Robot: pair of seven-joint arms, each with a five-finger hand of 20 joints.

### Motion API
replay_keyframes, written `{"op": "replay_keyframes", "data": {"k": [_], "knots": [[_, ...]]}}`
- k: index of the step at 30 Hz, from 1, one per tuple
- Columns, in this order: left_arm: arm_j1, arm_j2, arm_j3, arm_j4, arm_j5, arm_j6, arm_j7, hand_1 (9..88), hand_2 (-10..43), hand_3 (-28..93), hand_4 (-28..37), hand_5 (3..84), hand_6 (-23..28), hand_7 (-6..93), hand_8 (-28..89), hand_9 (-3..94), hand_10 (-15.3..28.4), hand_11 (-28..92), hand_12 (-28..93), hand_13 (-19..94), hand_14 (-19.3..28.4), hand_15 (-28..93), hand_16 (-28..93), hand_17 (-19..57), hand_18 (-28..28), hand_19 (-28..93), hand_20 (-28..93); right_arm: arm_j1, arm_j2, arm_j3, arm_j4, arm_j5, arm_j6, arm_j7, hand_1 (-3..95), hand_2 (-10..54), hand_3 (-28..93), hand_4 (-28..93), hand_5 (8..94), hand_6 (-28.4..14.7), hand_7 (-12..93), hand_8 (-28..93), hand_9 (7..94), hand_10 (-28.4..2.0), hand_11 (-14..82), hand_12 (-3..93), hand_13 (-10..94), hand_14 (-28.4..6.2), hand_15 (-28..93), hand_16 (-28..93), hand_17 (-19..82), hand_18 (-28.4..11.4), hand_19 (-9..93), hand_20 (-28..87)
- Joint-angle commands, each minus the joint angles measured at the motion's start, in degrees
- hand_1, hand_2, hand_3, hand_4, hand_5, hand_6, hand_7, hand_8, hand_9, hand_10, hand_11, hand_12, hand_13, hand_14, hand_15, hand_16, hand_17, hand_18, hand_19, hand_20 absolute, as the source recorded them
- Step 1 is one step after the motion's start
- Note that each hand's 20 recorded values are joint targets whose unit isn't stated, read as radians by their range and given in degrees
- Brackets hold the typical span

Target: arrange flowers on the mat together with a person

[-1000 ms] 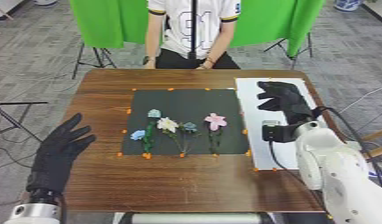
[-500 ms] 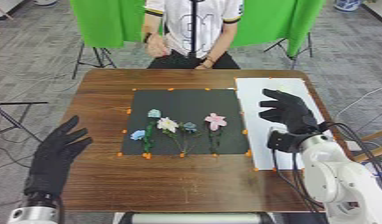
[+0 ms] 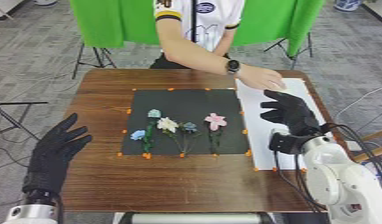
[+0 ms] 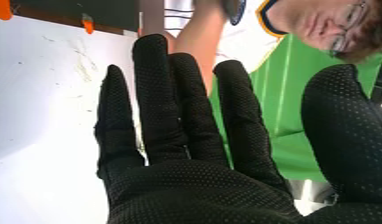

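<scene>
In the head view my right hand (image 3: 290, 111) is over the white sheet, open; in the right wrist view the right hand (image 4: 183, 145) has straight fingers and holds nothing. My left hand (image 3: 56, 150) is open at the table's left side. On the dark mat (image 3: 183, 97) lie a light teal flower (image 3: 154, 113), a blue flower (image 3: 138, 135), a white flower (image 3: 168, 125), a grey-blue flower (image 3: 189, 127) and a pink flower (image 3: 216, 121), stems toward me. A person's hand (image 3: 260, 77) reaches over the far end of the white sheet, just beyond my right hand.
The white sheet (image 3: 263, 135) lies right of the mat on the brown table (image 3: 196, 190). Orange markers line the edges of mat and sheet. Cables hang along my right arm. The person sits at the table's far edge.
The person's arm has swung from the body across to the far end of the white sheet. My right hand has come slightly toward me since a second ago. The flowers have stayed put.
</scene>
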Motion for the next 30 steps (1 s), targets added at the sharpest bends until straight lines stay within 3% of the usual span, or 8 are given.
{"op": "replay_keyframes", "data": {"k": [1, 8, 30], "knots": [[0.29, 0.02, 0.24, -0.3, 0.1, 0.36, -0.32, 18.3, 6.5, 78, -28.3, 31.5, 6.3, 15.4, -11, 30.2, 18.5, 30, 10, 21, 25.3, 55, -12, -9.4, 21.6, 50, 10, -1.22, -0.6, 0.32, -0.37, -0.64, -1.05, -0.45, 24.0, 2.6, 78, -25, 49.6, -0.7, 15, -12, 50.4, -17.4, 19.5, 15.3, 44, -18.1, 58, 8, 11, -23.1, 57, 14], [0.36, 0.22, 0.44, -0.49, -0.38, 0.32, 0.13, 18.4, 6.6, 78, -28.3, 31.6, 6.4, 15.3, -11, 30.4, 18.5, 30, 10, 21, 25.5, 55, -12, -9.4, 21.6, 50, 10, -1.22, -1.02, 0.7, -0.48, 1.36, -1.48, -0.82, 24.3, 2.8, 78, -24, 49.6, -0.6, 15, -12, 50.4, -17.4, 19.5, 15.4, 44, -18.1, 58, 8, 11, -23.1, 57, 15], [0.33, 0.11, 0.38, -0.88, 0.36, 0.02, -0.61, 18.8, 6.5, 79, -28.3, 31.6, 6.5, 15.2, -11, 30.4, 18.6, 30, 9, 21, 25.4, 55, -12, -9.3, 21.6, 51, 10, -1.01, -0.56, 0.15, -0.46, -0.01, -1.9, -0.46, 24.5, 3.5, 78, -24, 49.7, -0.6, 15, -12, 50.6, -17.5, 19.7, 15.4, 44, -17.9, 58, 8, 11, -22.9, 56, 15]]}}
